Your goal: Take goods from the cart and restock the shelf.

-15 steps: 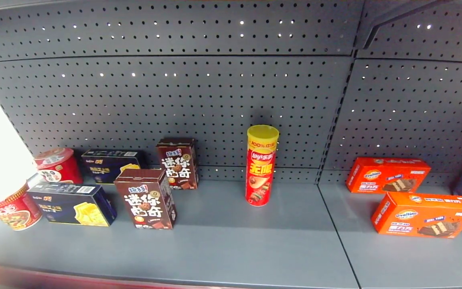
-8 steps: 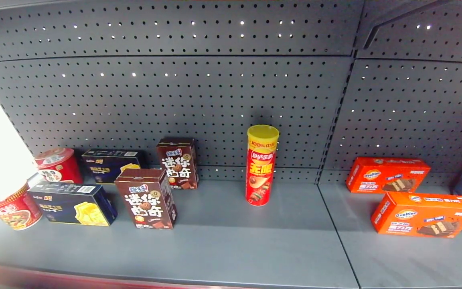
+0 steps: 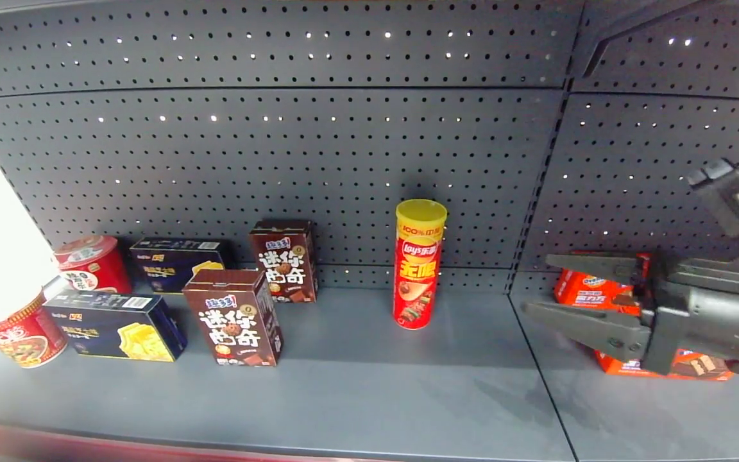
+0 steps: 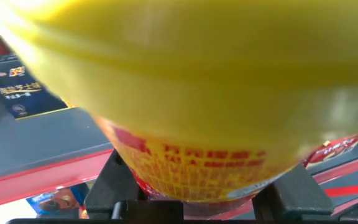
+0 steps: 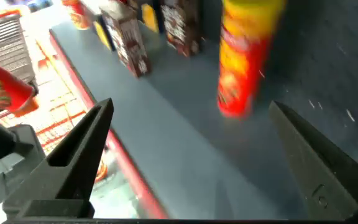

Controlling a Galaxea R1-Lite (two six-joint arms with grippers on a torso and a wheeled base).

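Holding the right gripper (image 3: 535, 284) level above the right end of the shelf (image 3: 369, 391), fingers pointing toward the robot's left. Spreading both fingers wide, gripping nothing. Hovering just in front of the two orange boxes (image 3: 591, 289), partly covering both. Extending wrist and forearm in from the right edge, roughly parallel to the shelf's front lip. Facing, in the right wrist view, the upright chips can (image 3: 419, 263), which is standing on the shelf near the pegboard back panel (image 3: 280, 160), well apart from the fingertips and framed between them. Clamping the left gripper (image 4: 201, 196) on a second can (image 4: 185, 93), yellow lid toward the wrist camera, red body between the dark fingers. Carrying it with the shelf's red edge and a dark blue box (image 4: 17, 93) behind; height above the shelf impossible to tell.
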